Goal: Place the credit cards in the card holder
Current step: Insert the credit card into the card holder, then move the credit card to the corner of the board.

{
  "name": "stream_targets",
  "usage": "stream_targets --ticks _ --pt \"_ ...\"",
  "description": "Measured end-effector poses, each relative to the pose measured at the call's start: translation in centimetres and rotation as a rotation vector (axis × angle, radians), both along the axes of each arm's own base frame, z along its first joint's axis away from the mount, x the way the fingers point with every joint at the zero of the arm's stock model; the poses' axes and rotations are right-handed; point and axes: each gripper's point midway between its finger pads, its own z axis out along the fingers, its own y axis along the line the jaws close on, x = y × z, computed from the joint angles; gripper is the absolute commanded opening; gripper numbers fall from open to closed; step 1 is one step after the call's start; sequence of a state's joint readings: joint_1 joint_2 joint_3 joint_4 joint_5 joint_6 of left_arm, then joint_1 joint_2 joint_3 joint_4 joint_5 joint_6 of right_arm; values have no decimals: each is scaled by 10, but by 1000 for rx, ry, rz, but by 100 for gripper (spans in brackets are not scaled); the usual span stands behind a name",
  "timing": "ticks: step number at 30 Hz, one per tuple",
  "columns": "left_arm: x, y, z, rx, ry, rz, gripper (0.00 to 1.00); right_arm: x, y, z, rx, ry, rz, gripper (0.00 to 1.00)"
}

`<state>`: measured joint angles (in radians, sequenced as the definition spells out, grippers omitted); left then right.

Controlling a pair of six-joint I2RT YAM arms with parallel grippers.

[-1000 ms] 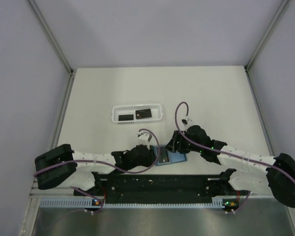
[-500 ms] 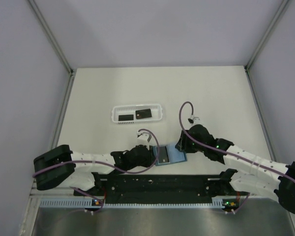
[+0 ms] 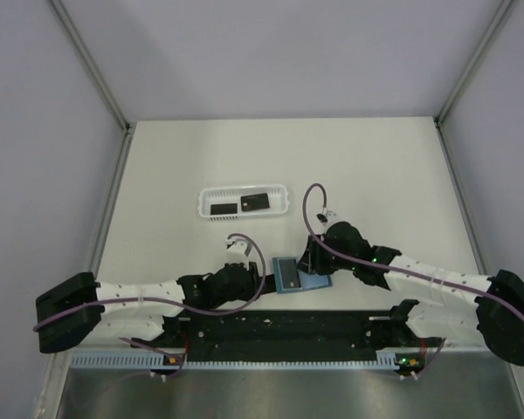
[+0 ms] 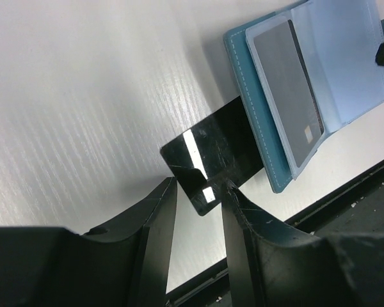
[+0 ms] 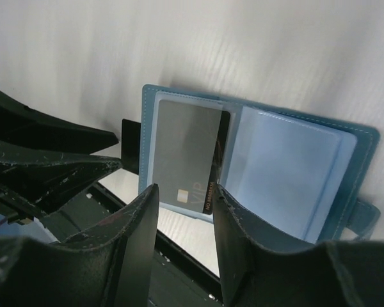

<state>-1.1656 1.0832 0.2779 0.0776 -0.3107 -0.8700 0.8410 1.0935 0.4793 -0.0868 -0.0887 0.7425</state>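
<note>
The teal card holder lies open near the table's front edge. A grey credit card sits in its clear left sleeve. A black credit card lies flat on the table with its far end tucked under the holder's left edge. My left gripper is partly open, and the card's near corner lies between its fingertips. My right gripper hovers partly open over the holder. Two more black credit cards lie in the basket.
The white basket tray stands behind and left of the holder. The black rail of the arm mount runs just in front of the holder. The left gripper's fingers show dark at the left of the right wrist view.
The left arm has drawn back to the left, and its jaws have widened slightly. The right gripper has come back over the holder, and its jaws have narrowed.
</note>
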Motion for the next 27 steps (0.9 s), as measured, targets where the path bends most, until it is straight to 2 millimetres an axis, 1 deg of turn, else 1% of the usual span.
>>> stream_targets --ticks 2,5,8,11,14,16,17,19,21,23,27 --pt "0 1 0 -11 2 8 41 -4 5 -2 -2 8 24 35" --pt "-1 2 0 -24 6 17 40 -9 21 1 4 12 69 29" --pt "-1 3 1 -31 9 24 40 -10 43 11 34 1 118 24" --pt "-2 5 1 -36 14 34 39 -10 66 20 73 -8 158 21" --pt "-3 11 0 -34 16 48 37 -9 90 24 98 0 191 20" --pt "-3 13 0 -34 17 54 37 -10 104 22 94 12 209 17" --pt "-4 15 0 -36 19 58 36 -10 111 20 88 20 217 13" --pt "-4 16 0 -39 20 63 35 -10 123 14 67 38 221 10" --pt "-4 17 0 -37 21 65 35 -7 127 4 29 56 198 9" --pt "-4 18 -1 -34 22 68 35 -3 124 -5 -13 73 164 9" --pt "-5 19 -1 -32 23 68 35 1 102 -27 -134 103 78 8"
